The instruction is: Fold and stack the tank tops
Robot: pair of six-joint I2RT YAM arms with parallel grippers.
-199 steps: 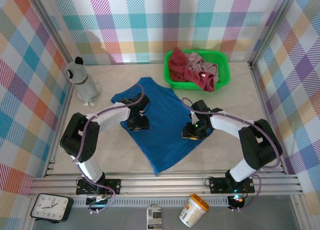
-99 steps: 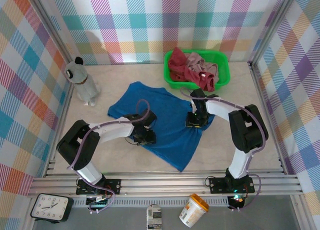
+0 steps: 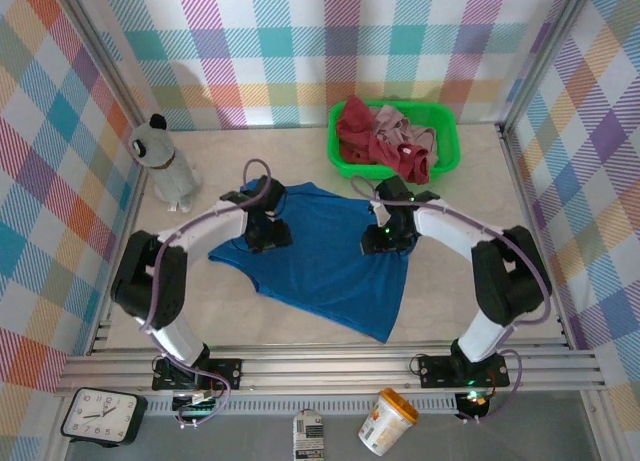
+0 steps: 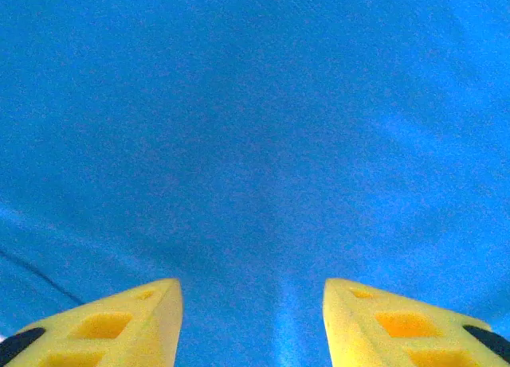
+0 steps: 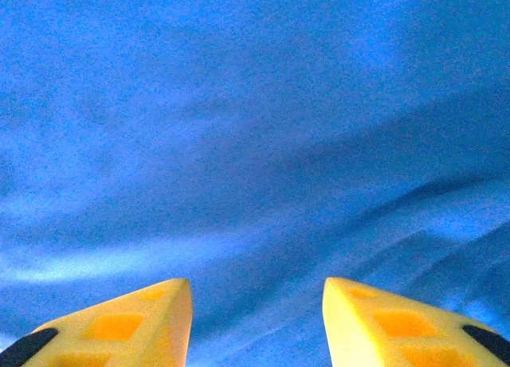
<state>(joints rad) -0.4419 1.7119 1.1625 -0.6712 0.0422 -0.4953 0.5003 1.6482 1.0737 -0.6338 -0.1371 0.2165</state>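
**On the counter's middle, a limp blue top lies under two half-open grippers**

Nearest the arm bases, one hem corner of the royal blue tank top [image 3: 330, 281] points toward the near edge of the counter [image 3: 200, 311]. The garment lies spread out but skewed, mostly flat with shallow ripples.

Over its far half, the left gripper [image 3: 268, 233] sits low at the left side and the right gripper [image 3: 385, 241] at the right edge. In both wrist views the yellow fingers [image 4: 119, 323] stand partway apart, with bare blue cloth between them and nothing pinched. I cannot tell whether the tips touch the fabric.

The cloth looks thin, light and floppy. It will likely drape, stretch and slide on the smooth counter, and a pinch mid-panel would only bunch it. Edges are the better hold: a strap, side seam or hem corner, taken by both grippers together to keep it taut.

Farthest back, the green basket [image 3: 450, 146] holds the dark red top [image 3: 352, 121] and the pale pink top [image 3: 392, 131], crumpled together.
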